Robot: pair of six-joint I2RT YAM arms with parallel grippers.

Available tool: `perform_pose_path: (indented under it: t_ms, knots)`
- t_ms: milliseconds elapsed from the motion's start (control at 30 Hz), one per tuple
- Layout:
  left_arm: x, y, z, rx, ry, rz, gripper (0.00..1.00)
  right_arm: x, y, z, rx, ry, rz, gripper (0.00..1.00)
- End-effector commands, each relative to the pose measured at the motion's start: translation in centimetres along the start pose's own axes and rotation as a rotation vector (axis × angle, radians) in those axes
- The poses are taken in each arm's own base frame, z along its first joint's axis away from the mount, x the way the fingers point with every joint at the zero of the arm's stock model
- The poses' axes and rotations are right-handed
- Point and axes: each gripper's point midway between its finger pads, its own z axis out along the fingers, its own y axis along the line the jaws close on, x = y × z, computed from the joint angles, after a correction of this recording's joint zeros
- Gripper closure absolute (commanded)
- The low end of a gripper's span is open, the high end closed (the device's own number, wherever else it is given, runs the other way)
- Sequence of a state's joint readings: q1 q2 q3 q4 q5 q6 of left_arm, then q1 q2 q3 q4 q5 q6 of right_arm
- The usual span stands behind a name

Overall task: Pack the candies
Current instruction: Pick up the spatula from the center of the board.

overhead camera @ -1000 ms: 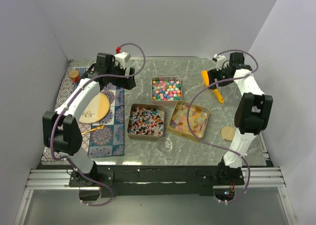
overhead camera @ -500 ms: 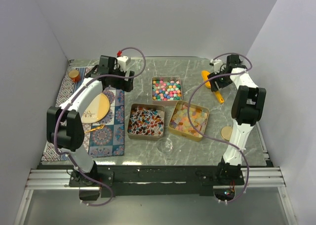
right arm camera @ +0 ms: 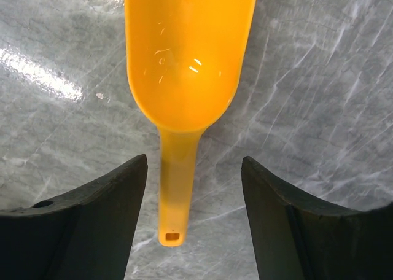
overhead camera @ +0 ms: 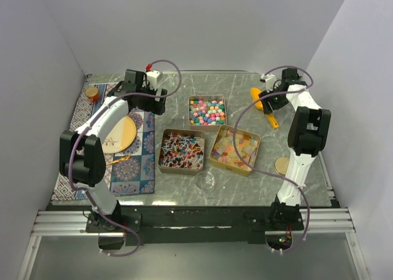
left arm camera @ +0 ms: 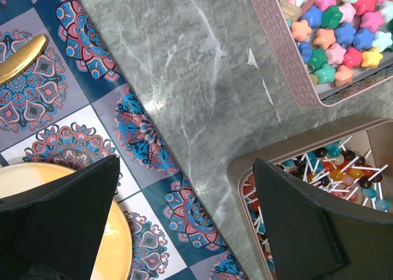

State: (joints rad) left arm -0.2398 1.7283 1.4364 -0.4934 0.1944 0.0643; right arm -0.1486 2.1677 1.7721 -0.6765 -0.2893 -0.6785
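Note:
The candies fill three square tins: bright multicolour pieces (overhead camera: 207, 110), stick-wrapped red, blue and white ones (overhead camera: 181, 151), and translucent yellow-pink squares (overhead camera: 235, 148). The left wrist view shows the multicolour pieces (left arm camera: 334, 28) and the wrapped ones (left arm camera: 334, 169). My left gripper (overhead camera: 152, 99) (left arm camera: 184, 163) hangs wide open over the mat's edge beside the wrapped-candy tin, holding nothing. At the back right, my right gripper (overhead camera: 271, 98) (right arm camera: 193, 169) straddles the handle of a yellow scoop (overhead camera: 263, 108) (right arm camera: 184, 53). Its jaws are open and clear of the handle on both sides.
A patterned mat (overhead camera: 132, 163) on the left carries a yellow plate (overhead camera: 116, 134) (left arm camera: 120, 249), a gold spoon (overhead camera: 120, 161) and a small orange-lidded jar (overhead camera: 92, 94). A clear glass bowl (overhead camera: 206, 182) stands near the front edge. A round gold lid (overhead camera: 283, 165) lies by the right arm.
My right arm has come down over the scoop and its jaws have narrowed around the handle. The left arm has come down slightly, its gripper still wide open.

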Motion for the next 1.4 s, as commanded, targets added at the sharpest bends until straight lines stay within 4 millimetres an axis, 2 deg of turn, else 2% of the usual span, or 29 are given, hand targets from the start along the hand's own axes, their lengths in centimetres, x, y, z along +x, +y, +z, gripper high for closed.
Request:
perform_pose_path:
  t_ms: [0,67,133,200,233,267,333,367,433,467,500,533,567,600,633,667,700,733,767,800,933,1033,1167,1233,1367]
  knots:
    - [-3.0,0.2,-1.6,-0.022,-0.084,0.027,0.03,0.5,0.5,0.6,-0.028,-0.011,-0.001,0.33]
    - [-2.8,0.3,-1.5,-0.026,-0.082,0.025,0.03,0.1,0.8,1.0,-0.037,-0.028,-0.001,0.37]
    - [-2.8,0.3,-1.4,-0.024,-0.081,0.022,0.03,-0.6,0.8,1.3,-0.033,-0.032,-0.002,0.37]
    - [-3.3,0.3,-1.4,-0.021,-0.092,0.022,0.03,-0.4,1.0,2.0,-0.037,-0.010,-0.005,0.39]
    - [-3.5,0.3,-1.5,-0.022,-0.096,0.020,0.03,-0.5,1.1,2.2,-0.030,0.001,-0.018,0.43]
    - [-4.0,0.2,-1.6,-0.020,-0.107,0.019,0.03,-0.3,1.2,2.6,-0.031,0.013,-0.023,0.55]
    - [-4.5,0.1,-1.7,-0.015,-0.119,0.003,0.03,-0.2,1.1,2.5,-0.032,0.027,-0.046,0.71]
    - [-4.9,-0.2,-1.8,0.001,-0.133,-0.002,0.03,-0.3,0.9,2.1,-0.020,0.026,-0.050,0.84]
    - [-5.9,-0.9,-2.1,0.027,-0.163,-0.080,0.03,-0.5,1.2,0.9,-0.021,0.022,-0.061,0.90]
    - [-6.6,-1.3,-2.3,0.044,-0.183,-0.112,0.03,-2.2,1.3,-1.4,-0.012,-0.032,-0.076,0.93]
    - [-7.3,-2.4,-2.8,0.100,-0.207,-0.148,0.03,-2.8,1.8,-2.6,-0.021,-0.055,-0.088,0.94]
    - [-8.5,-3.4,-3.1,0.152,-0.245,-0.223,0.03,-3.4,2.7,-4.0,-0.044,-0.073,-0.113,0.94]
    - [-8.9,-4.4,-3.4,0.208,-0.260,-0.256,0.03,-5.2,3.8,-6.7,-0.056,-0.133,-0.157,0.95]
    - [-9.5,-6.4,-4.0,0.321,-0.268,-0.282,0.03,-6.4,5.9,-7.8,-0.085,-0.153,-0.218,0.96]
    - [-11.1,-7.4,-4.5,0.392,-0.309,-0.352,0.03,-6.5,7.6,-8.8,-0.119,-0.145,-0.274,0.96]
    - [-11.5,-8.4,-4.7,0.458,-0.308,-0.376,0.03,-7.7,8.8,-11.0,-0.112,-0.183,-0.319,0.97]
    - [-11.5,-10.0,-4.4,0.545,-0.286,-0.386,0.03,-9.1,12.3,-11.7,-0.171,-0.214,-0.387,0.97]
    - [-12.4,-10.9,-4.7,0.591,-0.294,-0.405,0.02,-9.8,13.9,-13.3,-0.183,-0.240,-0.420,0.98]
    - [-12.2,-11.4,-3.9,0.608,-0.274,-0.409,0.02,-10.5,15.4,-13.8,-0.198,-0.255,-0.448,0.99]
    - [-12.3,-12.3,-3.7,0.629,-0.267,-0.397,0.01,-11.4,18.1,-14.3,-0.232,-0.271,-0.480,1.00]
    - [-13.1,-13.6,-4.3,0.698,-0.271,-0.412,0.01,-12.8,23.2,-15.4,-0.308,-0.287,-0.519,1.00]
    - [-13.3,-13.5,-4.7,0.693,-0.281,-0.405,0.01,-13.0,25.2,-15.4,-0.330,-0.284,-0.530,1.00]
    - [-13.6,-13.8,-5.7,0.735,-0.292,-0.385,0.07,-12.7,26.3,-15.2,-0.314,-0.269,-0.566,1.00]
    - [-13.7,-14.2,-6.2,0.763,-0.300,-0.364,0.13,-12.8,26.4,-15.1,-0.295,-0.265,-0.571,1.00]
    - [-12.9,-14.2,-6.3,0.746,-0.274,-0.320,0.13,-12.2,25.3,-14.2,-0.246,-0.232,-0.560,1.00]
